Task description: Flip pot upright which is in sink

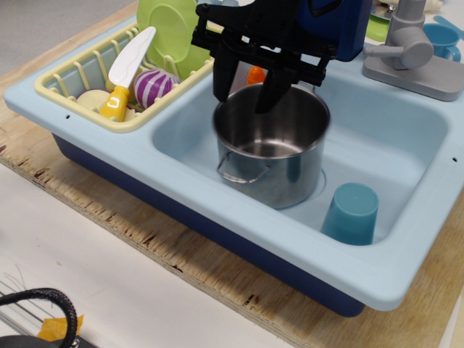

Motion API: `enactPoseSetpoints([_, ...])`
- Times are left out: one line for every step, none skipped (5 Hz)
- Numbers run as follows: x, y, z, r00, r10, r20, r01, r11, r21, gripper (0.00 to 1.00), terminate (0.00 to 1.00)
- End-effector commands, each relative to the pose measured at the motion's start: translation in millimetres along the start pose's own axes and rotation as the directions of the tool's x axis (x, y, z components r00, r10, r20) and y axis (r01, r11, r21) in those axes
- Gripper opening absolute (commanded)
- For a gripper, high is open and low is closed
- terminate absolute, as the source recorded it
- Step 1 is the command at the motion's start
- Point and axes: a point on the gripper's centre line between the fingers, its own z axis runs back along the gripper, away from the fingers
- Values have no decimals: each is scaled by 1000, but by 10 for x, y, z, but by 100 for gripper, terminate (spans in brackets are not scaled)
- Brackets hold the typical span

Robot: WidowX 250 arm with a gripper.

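Pot [272,156] upright in sink [406,145], hand [246,90] straddling its far rim

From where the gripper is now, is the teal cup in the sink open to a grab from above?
Probably yes. The teal cup stands upside down in the sink, beside the pot and apparently clear of it, with nothing over it. The gripper hangs open over the pot's rim.

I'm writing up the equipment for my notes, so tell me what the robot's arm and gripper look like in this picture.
The gripper is matte black with two long, flat, angular fingers hanging from a black crossbar. Above it sits a glossy dark blue housing with black parts. A small orange piece shows between the fingers; whether it belongs to the gripper is unclear. No cables or markings are visible on the arm itself.
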Motion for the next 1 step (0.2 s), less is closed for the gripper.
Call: enactPoseSetpoints([37, 36, 152, 999, 20, 48, -18, 999, -31, 100, 100])
